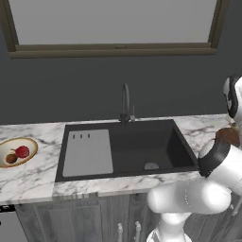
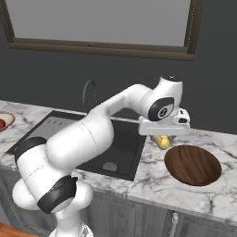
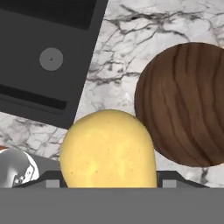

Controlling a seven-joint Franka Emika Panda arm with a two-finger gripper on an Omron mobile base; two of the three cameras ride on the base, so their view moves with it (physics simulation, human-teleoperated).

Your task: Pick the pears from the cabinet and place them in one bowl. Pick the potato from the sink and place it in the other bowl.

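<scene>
My gripper is shut on the potato, a pale-yellow oval lump, and holds it above the marble counter between the sink and the other bowl. In the hand view the potato sits low in the middle, with the dark wood-grain bowl just to its right and the black sink at upper left. At the far left of the counter, one bowl, cream-tan, holds the red pear and the brown pear. The cabinet is below the counter.
A dark curved tap rises behind the sink, and a ribbed grey drainboard lies in its left half. A window runs above the dark wall. My arm hides most of the dark bowl in the left base view.
</scene>
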